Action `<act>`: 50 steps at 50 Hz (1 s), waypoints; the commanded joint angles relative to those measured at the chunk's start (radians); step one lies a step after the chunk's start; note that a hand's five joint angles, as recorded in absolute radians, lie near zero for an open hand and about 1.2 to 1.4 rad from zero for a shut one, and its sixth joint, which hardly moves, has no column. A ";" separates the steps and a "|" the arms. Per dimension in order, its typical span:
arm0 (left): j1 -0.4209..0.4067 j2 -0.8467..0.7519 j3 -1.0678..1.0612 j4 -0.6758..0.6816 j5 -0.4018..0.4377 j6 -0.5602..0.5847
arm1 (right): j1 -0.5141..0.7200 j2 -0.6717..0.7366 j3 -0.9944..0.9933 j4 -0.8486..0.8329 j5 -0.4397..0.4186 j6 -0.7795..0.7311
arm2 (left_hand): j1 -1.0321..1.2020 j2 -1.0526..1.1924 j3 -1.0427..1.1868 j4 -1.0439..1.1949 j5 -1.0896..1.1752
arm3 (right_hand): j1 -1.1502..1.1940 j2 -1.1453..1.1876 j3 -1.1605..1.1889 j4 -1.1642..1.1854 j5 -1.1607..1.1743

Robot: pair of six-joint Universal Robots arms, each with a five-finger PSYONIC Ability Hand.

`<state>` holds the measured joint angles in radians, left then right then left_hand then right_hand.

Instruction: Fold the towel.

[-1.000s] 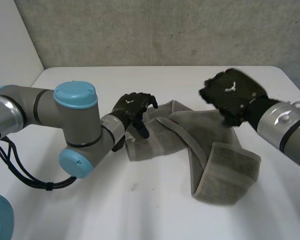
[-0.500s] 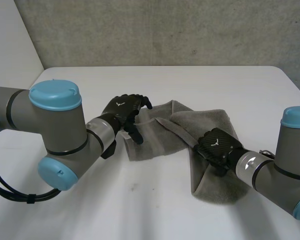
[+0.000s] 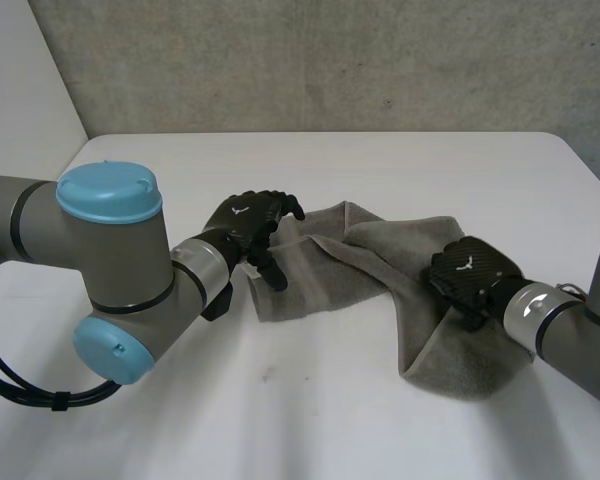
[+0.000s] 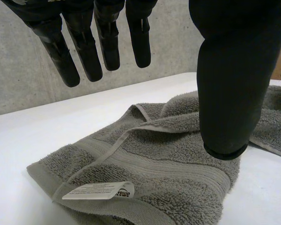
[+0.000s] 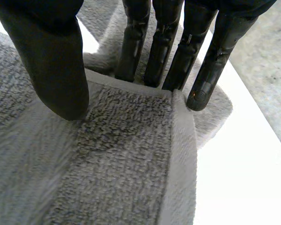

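Mid-fold: my hands at either end of a rumpled grey terry-cloth towel (image 3: 360, 250) lying across the white table (image 3: 310, 400).
My right hand (image 3: 467, 277) pinches the hemmed right corner between thumb and fingers, though I can't judge how firmly. My left hand (image 3: 248, 220) hovers over the left end, fingers straight and apart. I should lift the corner high and rightward, drawing the towel out.
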<state>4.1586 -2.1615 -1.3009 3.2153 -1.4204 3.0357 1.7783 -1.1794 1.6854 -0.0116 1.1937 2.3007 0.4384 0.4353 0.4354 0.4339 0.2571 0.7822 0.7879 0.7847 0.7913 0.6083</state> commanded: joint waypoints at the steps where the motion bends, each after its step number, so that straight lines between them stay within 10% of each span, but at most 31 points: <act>1: 0.000 0.000 0.000 0.000 0.000 0.000 | -0.033 -0.011 -0.010 0.012 0.000 0.002 | 0.048 0.051 0.051 0.053 0.055 | -0.177 -0.183 -0.180 -0.186 -0.178; 17: 0.000 0.003 0.000 0.001 0.001 0.000 | -0.063 0.000 -0.010 0.024 -0.008 -0.003 | 0.048 0.051 0.051 0.053 0.055 | -0.139 -0.145 -0.142 -0.149 -0.140; 22: 0.000 -0.001 0.000 0.014 0.001 0.000 | -0.063 -0.015 -0.024 0.070 -0.012 0.003 | 0.045 0.048 0.048 0.050 0.052 | 0.612 0.606 0.609 0.603 0.611; 50: 0.000 -0.046 -0.055 0.141 0.006 0.018 | -0.139 -0.569 -0.256 0.241 -0.210 0.577 | 0.016 0.019 0.019 0.020 0.023 | 0.614 0.608 0.612 0.605 0.613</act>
<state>4.1587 -2.1971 -1.3469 3.3237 -1.4129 3.0517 1.6415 -1.6799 1.4835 0.1394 1.0246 2.8675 0.4107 0.4075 0.4074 0.4075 0.2295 1.3387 1.3377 1.3365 1.3425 1.1653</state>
